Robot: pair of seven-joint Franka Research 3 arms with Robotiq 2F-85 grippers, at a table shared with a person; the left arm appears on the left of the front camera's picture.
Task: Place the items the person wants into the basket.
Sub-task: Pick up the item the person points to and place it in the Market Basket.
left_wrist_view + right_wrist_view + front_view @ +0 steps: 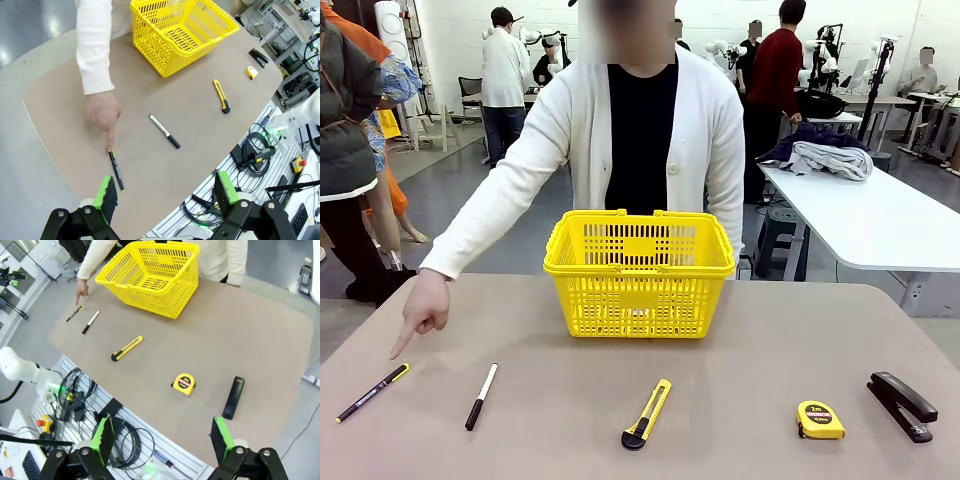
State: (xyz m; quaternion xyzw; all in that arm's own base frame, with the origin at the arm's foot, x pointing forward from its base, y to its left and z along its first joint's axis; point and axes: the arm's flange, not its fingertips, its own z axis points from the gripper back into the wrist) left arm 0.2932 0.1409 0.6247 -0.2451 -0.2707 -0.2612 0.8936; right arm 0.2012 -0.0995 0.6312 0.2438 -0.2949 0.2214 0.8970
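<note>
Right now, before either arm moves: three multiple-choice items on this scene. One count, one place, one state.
1. How many tools lie on the table outside the basket?
A three
B five
C seven

2. The person's hand points at:
A the pen
B the basket
C nothing on the table

3. The left gripper is:
A shut on the pen
B shut and empty
C open

Key:
1 B: the pen, marker, utility knife, tape measure and stapler lie in a row.
2 A: in the left wrist view the fingertip is at the pen's yellow end.
3 C: its jaws stand wide apart with nothing between them.
</note>
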